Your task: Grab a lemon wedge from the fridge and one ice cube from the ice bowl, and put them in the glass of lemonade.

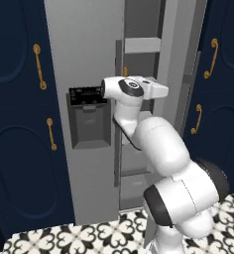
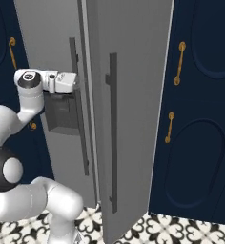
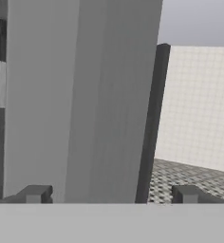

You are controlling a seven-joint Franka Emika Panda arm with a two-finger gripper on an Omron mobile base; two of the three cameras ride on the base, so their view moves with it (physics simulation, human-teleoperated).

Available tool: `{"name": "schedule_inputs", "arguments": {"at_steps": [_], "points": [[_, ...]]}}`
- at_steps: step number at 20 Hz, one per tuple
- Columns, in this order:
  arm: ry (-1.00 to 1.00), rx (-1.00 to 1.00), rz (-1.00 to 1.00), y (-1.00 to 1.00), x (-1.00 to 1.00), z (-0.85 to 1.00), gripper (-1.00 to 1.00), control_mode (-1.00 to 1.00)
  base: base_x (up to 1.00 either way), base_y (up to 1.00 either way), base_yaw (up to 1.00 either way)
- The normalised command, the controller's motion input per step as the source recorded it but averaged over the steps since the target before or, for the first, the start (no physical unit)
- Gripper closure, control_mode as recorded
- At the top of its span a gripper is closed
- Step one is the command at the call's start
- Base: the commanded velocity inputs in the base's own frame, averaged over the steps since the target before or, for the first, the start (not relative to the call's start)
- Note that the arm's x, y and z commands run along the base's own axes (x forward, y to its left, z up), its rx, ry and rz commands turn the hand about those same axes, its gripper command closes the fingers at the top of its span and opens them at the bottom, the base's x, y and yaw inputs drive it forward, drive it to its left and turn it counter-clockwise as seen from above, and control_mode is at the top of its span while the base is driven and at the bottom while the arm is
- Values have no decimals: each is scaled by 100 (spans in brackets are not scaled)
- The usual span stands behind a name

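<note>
Stage shown: opening the fridge (image 1: 84, 59), the first step towards the lemon wedge. Left of the fridge stand navy cabinets (image 1: 15, 124) with brass handles (image 1: 37, 65). On the fridge's left door sits the black-panelled dispenser recess (image 1: 90, 119). Just right of that recess, the right door (image 2: 128, 95) stands swung partly out, its dark vertical bar handle (image 2: 113, 128) facing the right base camera; through the gap, grey shelves (image 1: 142, 45) of the interior are visible in the left base view. The gripper (image 3: 109, 192) is level with the dispenser, at the gap between the two doors; in the hand view its two fingertips (image 3: 35, 193) stand well apart on either side of the door's dark edge, holding nothing. Right of the fridge, more navy cabinets (image 2: 200, 109) follow.

No lemon wedge can be made out; it is presumably inside, on a shelf hidden by the door and the arm. The door appears not yet wide enough for a clean reach, so the next move probably calls for pushing it further outward, then locating the wedge before reaching in.
</note>
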Motion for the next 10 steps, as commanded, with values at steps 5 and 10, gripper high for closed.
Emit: {"name": "schedule_inputs", "arguments": {"at_steps": [5, 10], "points": [[4, 7, 0, -57, 25, 0, -100, -100, 0, 0, 0], [0, 9, 1, -76, -24, 0, -100, -100, 0, 0, 0]]}}
